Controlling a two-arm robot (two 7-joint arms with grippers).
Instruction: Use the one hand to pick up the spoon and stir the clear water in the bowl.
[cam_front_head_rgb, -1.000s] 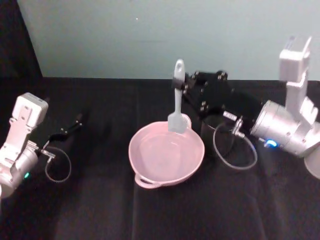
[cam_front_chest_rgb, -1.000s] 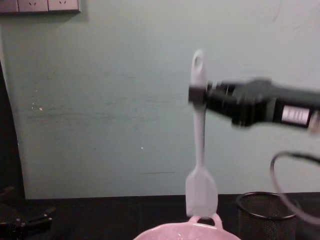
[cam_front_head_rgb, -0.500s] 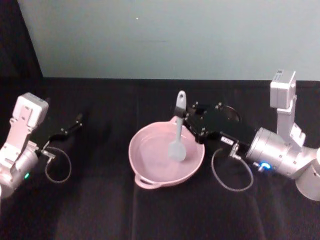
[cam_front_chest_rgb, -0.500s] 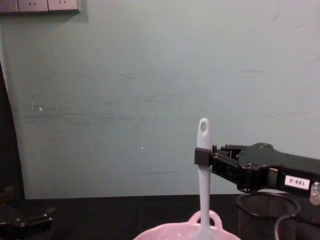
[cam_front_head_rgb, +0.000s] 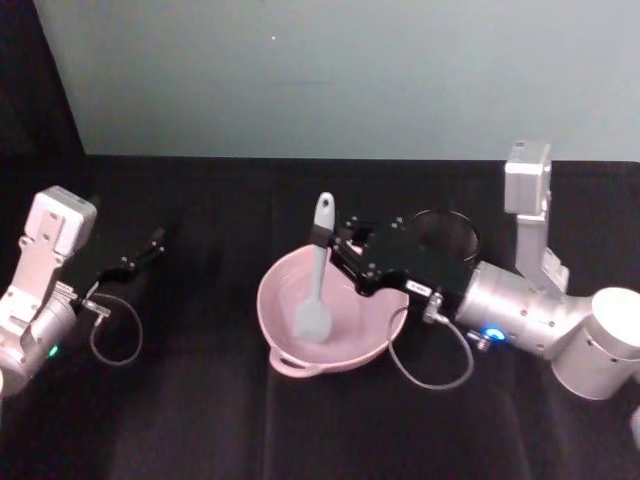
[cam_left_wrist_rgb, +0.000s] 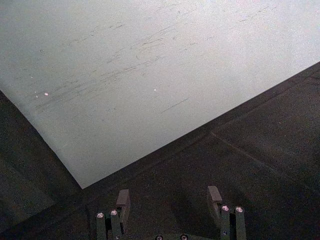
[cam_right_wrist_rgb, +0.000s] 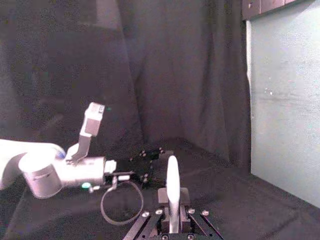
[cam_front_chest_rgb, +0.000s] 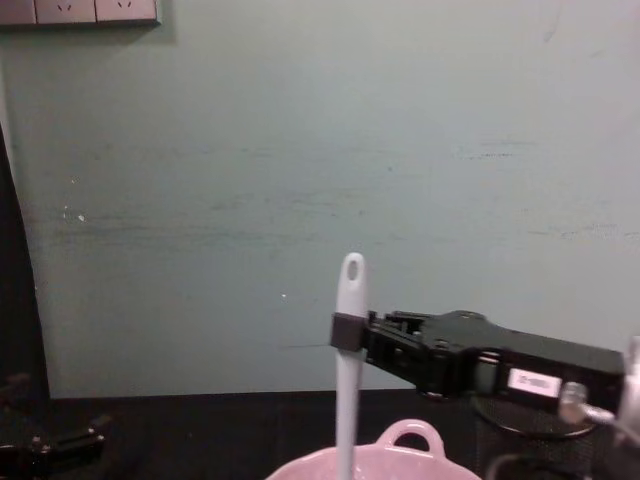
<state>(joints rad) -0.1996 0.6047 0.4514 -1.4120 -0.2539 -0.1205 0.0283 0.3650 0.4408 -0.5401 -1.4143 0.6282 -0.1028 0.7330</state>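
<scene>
Count: one bowl (cam_front_head_rgb: 268, 300), one spoon (cam_front_head_rgb: 318, 272), one black wire-mesh cup (cam_front_head_rgb: 446, 232), two grippers, and two cable loops, one at each wrist.
Spoon: stands nearly upright, its head down inside the bowl left of the bowl's middle, its holed tip above the rim.
Right gripper (cam_front_head_rgb: 334, 243): reaches over the bowl's right rim, fingers clamped narrow on the spoon's upper handle.
Left gripper (cam_front_head_rgb: 156, 238): well to the left of the bowl, low over the table (cam_front_head_rgb: 300, 430), fingers (cam_left_wrist_rgb: 123, 199) spread wide on nothing.
Cup: just behind and right of the bowl, close behind the right gripper's body.
Open room: bare black cloth lies in front of the bowl and between it and the left gripper. The pale wall stands behind the bowl.
Writing: a small white label (cam_front_chest_rgb: 533, 381) on the right gripper, too blurred to read.
</scene>
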